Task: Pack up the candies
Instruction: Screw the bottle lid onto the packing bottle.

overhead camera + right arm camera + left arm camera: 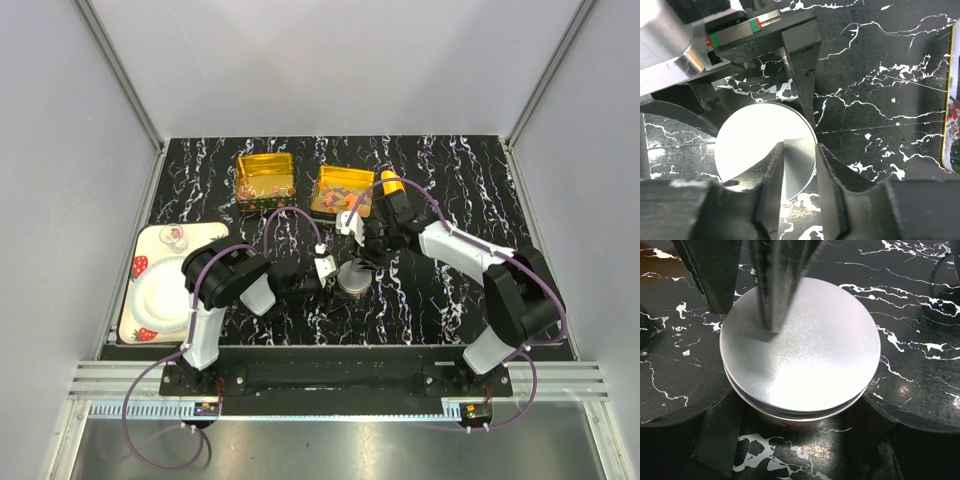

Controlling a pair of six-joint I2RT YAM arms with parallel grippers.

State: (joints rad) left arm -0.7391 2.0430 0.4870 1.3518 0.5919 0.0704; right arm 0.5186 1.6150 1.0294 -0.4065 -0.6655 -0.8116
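The candies point(343, 192) lie as small multicoloured pieces in two open gold tins point(264, 158) at the back. A round tin with a plain silver lid point(352, 283) point(800, 345) point(755, 135) stands at the table's middle. My left gripper point(345, 278) point(797, 400) reaches in from the left and is shut on this tin, a finger point(685, 390) against each side. My right gripper point(362, 262) point(799, 150) points down on the lid's edge, jaws narrow but apart. One of its fingers point(775, 285) touches the lid top and the other stands just outside the rim.
A strawberry-patterned tray point(140, 265) with a white plate point(165, 310) and a small glass point(174, 238) sits at the left. An orange object point(391, 183) shows partly behind the right arm, beside the right gold tin. Grey walls close in the black marbled table point(450, 180).
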